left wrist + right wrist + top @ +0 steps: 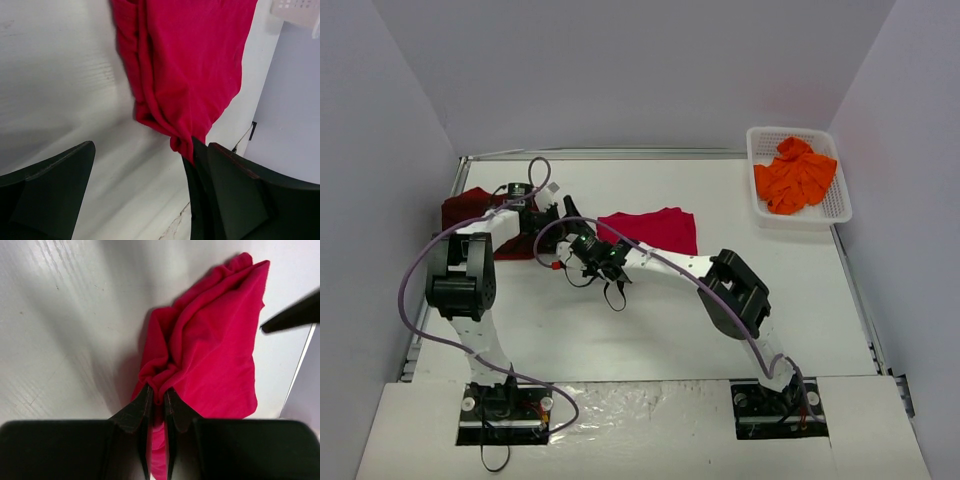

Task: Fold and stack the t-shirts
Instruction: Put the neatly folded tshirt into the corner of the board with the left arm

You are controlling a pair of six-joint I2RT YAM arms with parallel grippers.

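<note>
Our right fingers (134, 412) clamp a bunched edge of the limp bright red cloth t-shirt (215, 355); our spread left fingers (55, 180) should pinch another edge.

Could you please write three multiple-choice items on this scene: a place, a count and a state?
1. Where is the orange t-shirt? A in the white basket; B beside it; C beneath it.
2. How many t-shirts show from above? A two; B three; C four.
3. The right gripper is: A wide open; B shut on the red t-shirt; C shut on nothing.
Answers: A, lattice walls surround it; B, the orange, the red, the maroon t-shirt; B, its fingers pinch red cloth.
</note>
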